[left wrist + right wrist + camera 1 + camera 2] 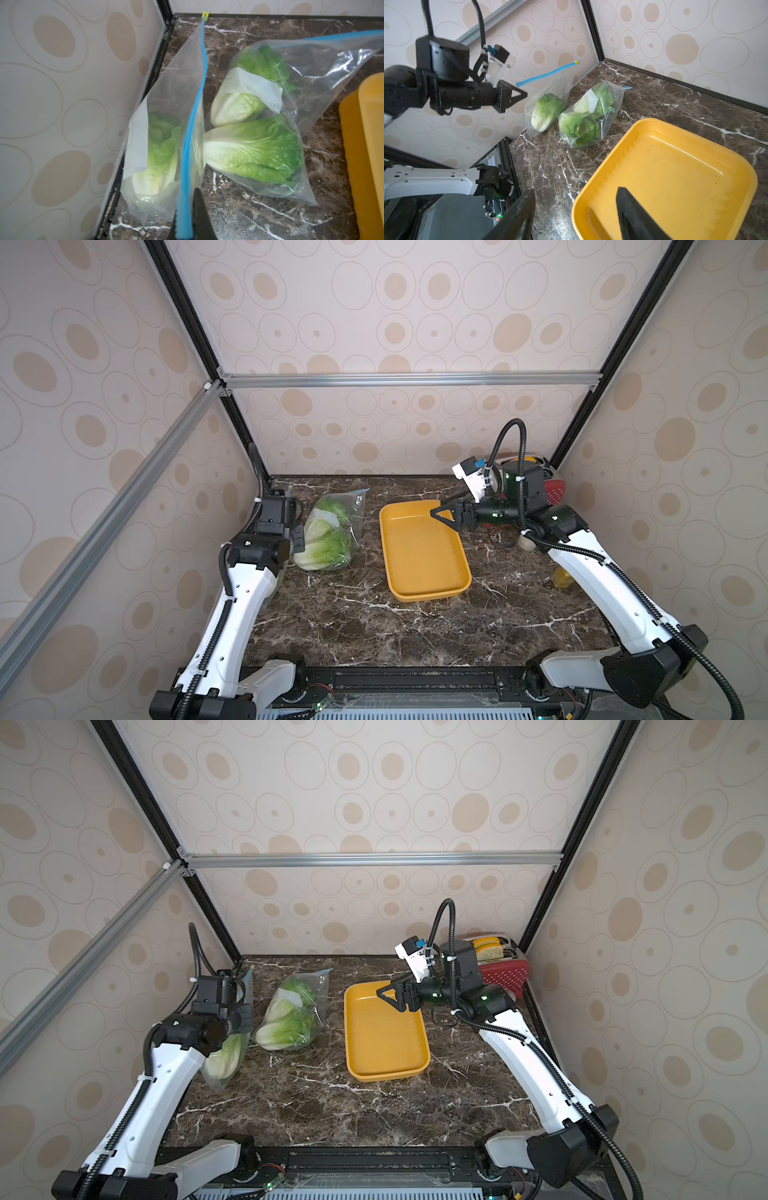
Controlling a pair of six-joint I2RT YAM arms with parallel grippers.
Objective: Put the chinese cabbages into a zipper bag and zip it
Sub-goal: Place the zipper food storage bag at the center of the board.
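Note:
My left gripper is shut on the blue zip strip of a clear zipper bag that hangs by the left wall with one chinese cabbage inside. The bag's yellow slider sits at the strip's far end, away from the jaws. A second zipper bag lies on the marble table and holds more cabbages; two heads show in it. My right gripper is open and empty, hovering over the far corner of the yellow tray.
The tray holds nothing and lies at mid-table, right of the bags. A red toaster with bread stands at the back right corner. A beige round object and a small yellow one lie beside the right arm.

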